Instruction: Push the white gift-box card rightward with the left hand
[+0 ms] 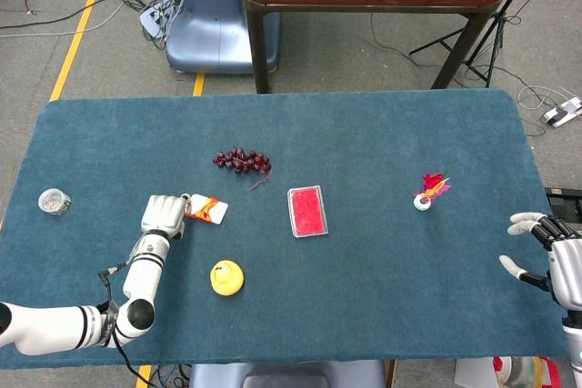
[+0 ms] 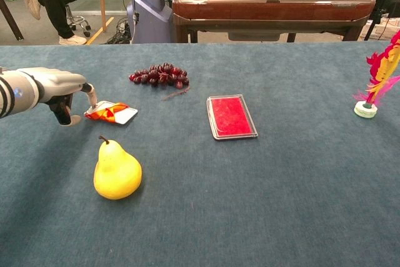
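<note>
Low at the near-left of the blue table (image 1: 382, 134), the left robot hand (image 1: 164, 216) lies with its fingers curled downward, holding nothing, one fingertip (image 2: 91, 94) touching the left edge of the white gift-box card (image 2: 112, 112). That card, printed with a red and orange bow, lies flat just beside the hand, angled slightly, with a bunch of dark grapes (image 1: 242, 161) behind it and a yellow pear (image 2: 117, 171) standing in front of it. Right of the card, near mid-table, rests a red card case (image 1: 307, 211) with a clear rim. Well apart on the right side, a red and yellow feathered shuttlecock (image 1: 429, 191) stands upright on its white base. At the table's right edge, the right robot hand (image 1: 548, 258) hangs with fingers spread, grasping nothing. A small clear tape roll (image 1: 55, 201) sits near the far-left edge.
</note>
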Controlling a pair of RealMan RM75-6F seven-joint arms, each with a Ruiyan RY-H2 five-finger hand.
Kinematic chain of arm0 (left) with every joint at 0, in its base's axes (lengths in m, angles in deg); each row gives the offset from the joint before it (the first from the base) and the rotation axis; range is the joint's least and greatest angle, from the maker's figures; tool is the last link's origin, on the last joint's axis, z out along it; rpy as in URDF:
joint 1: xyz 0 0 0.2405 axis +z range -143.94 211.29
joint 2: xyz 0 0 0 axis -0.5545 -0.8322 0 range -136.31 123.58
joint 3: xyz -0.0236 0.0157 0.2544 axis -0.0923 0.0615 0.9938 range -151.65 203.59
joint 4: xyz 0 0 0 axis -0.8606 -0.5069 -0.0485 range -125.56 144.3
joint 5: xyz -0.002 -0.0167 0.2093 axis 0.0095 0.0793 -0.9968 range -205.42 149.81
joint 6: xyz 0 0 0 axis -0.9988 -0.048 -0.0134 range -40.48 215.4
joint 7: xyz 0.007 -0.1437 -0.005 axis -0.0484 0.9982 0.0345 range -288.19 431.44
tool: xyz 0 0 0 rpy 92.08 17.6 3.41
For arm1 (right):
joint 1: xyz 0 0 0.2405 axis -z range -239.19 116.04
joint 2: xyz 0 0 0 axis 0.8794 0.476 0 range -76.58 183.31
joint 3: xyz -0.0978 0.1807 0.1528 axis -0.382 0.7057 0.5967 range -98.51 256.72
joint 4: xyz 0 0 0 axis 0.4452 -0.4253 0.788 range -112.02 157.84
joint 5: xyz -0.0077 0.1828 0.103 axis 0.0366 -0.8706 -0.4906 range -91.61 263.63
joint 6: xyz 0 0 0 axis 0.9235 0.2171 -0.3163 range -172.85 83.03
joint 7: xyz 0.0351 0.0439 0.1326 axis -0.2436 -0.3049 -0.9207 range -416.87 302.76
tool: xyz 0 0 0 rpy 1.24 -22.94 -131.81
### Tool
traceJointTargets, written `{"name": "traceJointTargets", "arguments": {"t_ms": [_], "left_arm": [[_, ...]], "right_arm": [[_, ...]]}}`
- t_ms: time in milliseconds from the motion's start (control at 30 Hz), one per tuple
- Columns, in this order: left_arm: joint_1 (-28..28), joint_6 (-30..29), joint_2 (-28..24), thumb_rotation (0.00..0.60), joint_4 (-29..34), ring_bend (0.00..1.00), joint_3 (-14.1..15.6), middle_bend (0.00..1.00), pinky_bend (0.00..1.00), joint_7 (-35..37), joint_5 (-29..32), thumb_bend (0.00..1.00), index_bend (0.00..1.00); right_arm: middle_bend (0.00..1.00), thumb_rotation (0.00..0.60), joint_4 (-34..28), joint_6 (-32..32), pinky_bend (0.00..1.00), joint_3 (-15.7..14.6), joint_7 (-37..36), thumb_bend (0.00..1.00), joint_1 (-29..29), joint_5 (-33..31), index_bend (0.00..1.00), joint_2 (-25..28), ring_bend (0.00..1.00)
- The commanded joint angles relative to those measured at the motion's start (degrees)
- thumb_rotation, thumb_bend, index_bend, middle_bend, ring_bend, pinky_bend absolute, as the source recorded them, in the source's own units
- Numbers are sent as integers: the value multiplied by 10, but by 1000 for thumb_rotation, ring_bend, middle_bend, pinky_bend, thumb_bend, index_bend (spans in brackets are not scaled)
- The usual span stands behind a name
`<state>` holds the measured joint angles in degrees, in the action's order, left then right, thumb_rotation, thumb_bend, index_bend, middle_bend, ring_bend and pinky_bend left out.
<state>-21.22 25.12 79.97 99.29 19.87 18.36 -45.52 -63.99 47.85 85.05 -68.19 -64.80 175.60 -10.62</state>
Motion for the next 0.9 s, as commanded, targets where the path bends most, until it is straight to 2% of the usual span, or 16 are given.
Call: {"name": "traceJointTargets", "arguments": {"t_ms": [33, 900], "left_arm": [[-1, -4, 2, 600, 7, 972, 1, 1000, 1000, -2, -4, 481, 225], [-4, -31, 12, 600, 71, 972, 12, 1000, 1000, -7, -52, 481, 225]], "right_arm": [[387, 600, 0, 1, 587, 1, -1, 49, 1, 0, 488, 1, 337], [388, 600, 0, 4, 587, 2, -4, 48, 2, -1, 488, 2, 337]]}}
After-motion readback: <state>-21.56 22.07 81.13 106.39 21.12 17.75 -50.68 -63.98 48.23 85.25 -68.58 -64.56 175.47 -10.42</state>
